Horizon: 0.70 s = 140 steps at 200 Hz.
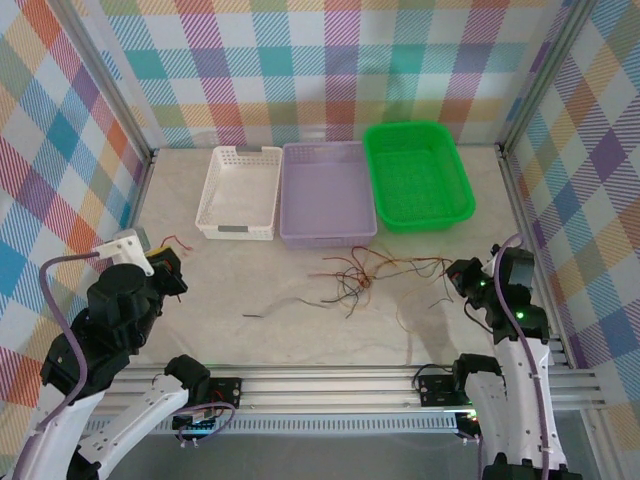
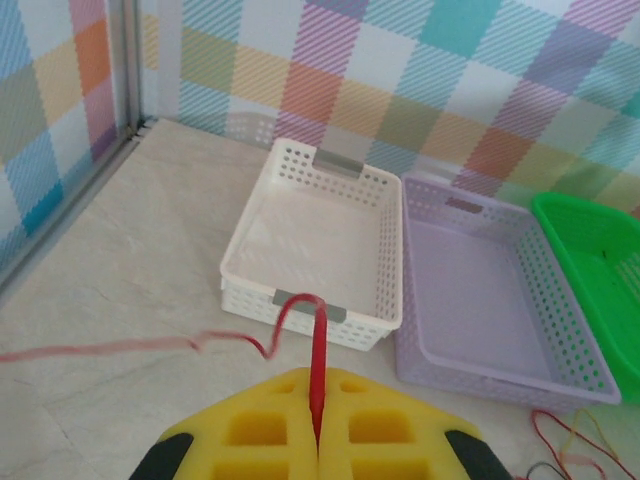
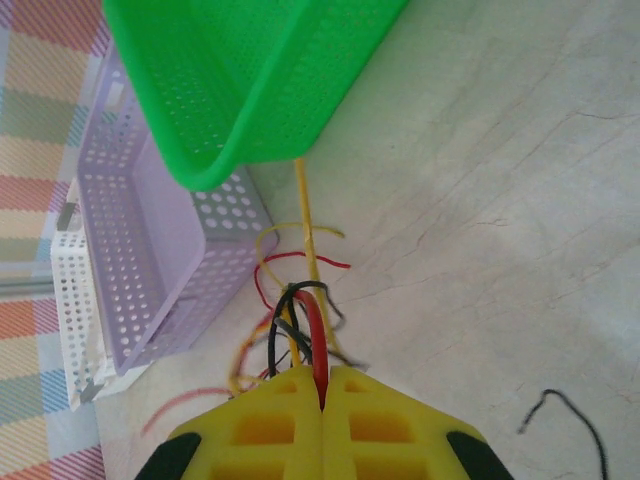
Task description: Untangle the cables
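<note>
Left fingers (image 2: 255, 430): pinched shut on red cable (image 2: 318, 350). Right fingers (image 3: 265, 425): pinched shut on red strand (image 3: 318, 340) of tangle (image 1: 355, 275) just ahead. Handling: draw slowly, well above surface (image 3: 480, 200), avoiding snags.

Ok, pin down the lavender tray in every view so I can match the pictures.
Top external: the lavender tray is at centre, toward the far wall, between the white tray and the green tray.
Left wrist: the lavender tray is right of centre.
Right wrist: the lavender tray is at the left, partly hidden behind the green tray.
Shared landmark: the white tray beside its long side.
</note>
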Available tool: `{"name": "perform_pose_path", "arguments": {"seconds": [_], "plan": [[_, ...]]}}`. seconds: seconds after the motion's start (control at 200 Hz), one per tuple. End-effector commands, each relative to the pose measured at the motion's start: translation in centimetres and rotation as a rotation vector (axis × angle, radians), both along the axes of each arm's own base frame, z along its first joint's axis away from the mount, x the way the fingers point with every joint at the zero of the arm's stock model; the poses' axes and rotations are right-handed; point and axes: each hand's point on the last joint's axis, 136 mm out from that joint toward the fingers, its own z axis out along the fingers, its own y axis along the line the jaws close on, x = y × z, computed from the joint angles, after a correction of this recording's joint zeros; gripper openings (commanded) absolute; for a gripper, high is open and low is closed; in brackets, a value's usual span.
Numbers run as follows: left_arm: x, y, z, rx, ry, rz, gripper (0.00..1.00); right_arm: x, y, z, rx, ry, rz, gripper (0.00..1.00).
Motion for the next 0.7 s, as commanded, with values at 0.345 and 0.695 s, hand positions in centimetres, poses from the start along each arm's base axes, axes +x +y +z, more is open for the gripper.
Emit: {"name": "perform_pose_path", "arguments": {"seconds": [0.345, 0.695], "plan": [[1.9, -4.3, 1.0, -0.105, -0.010, -0.162, 0.00, 0.8, 3.4, 0.3, 0.111, -0.056, 0.203, 0.00], [6.5, -9.6, 4.6, -0.158, -0.075, -0.307, 0.00, 1.3, 3.9, 0.1, 0.129, -0.090, 0.223, 0.00]]}}
